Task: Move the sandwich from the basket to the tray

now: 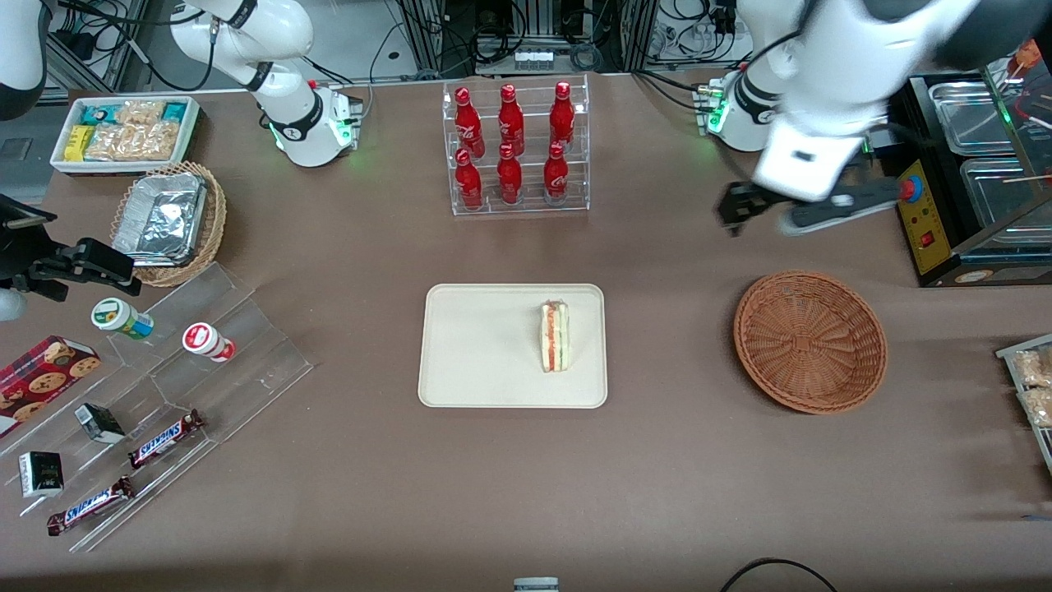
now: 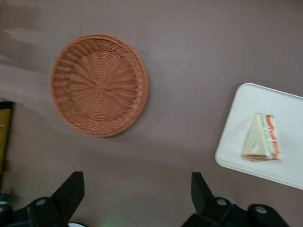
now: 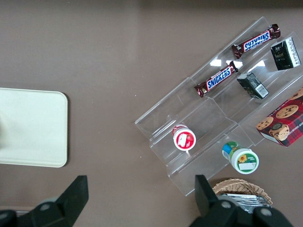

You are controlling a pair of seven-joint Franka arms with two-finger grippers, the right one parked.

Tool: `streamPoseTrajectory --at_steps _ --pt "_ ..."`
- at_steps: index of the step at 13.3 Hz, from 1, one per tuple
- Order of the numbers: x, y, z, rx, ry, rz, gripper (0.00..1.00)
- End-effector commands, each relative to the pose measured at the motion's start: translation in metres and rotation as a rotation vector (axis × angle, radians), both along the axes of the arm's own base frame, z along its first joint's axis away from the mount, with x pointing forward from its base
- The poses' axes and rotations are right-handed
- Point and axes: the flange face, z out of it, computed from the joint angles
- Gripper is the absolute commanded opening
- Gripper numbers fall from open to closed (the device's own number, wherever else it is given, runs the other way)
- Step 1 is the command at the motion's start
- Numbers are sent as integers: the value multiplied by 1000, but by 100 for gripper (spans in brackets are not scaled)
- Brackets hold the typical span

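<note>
Your sandwich [image 1: 555, 336] is already on the tray [image 1: 460, 386], lying on the part of the tray nearest the basket [image 1: 809, 341]. It stands on its edge, filling edge showing as a pink and green stripe. In the front view its long axis runs nearer-to-farther from the camera, roughly parallel to the tray's short edge.

The basket [image 2: 98, 84] shows bare weave and nothing else, so I judge the placement done.

Your gripper [image 1: 760, 212] hangs high above the table, farther from the front camera than the basket and toward the working arm's end, well apart from the tray. In the wrist view its fingers [image 2: 71, 191] are spread wide with only bare table between them. It holds nothing.

Key relation: the basket is not between your gripper and the sandwich [image 2: 261, 138]. From the fingers, the sandwich lies off sideways toward the parked arm's end, away from the basket, on the tray [image 2: 289, 175]. Nothing touches the sandwich, and it is well inside the tray rim.

Judgement: no further reach is needed. If you do re-grasp, you will have to travel to the tray and turn the wrist so the jaws close across the wedge's short width, not along its length.

Risk looks low: the arm is clear of the bottle rack [image 1: 515, 148].
</note>
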Motion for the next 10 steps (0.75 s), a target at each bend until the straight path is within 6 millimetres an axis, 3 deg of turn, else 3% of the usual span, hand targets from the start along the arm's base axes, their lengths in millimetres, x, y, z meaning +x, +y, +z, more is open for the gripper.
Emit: streamPoseTrajectory --at_steps 1,3,5,7,10 --pt "-2 61 8 -7 10 -40 100" --pt "1 113 15 -46 19 -74 100" --pt "0 144 21 -83 32 -137 100" --pt "4 150 24 -84 29 -145 100" --pt "20 143 18 -79 76 -161 100"
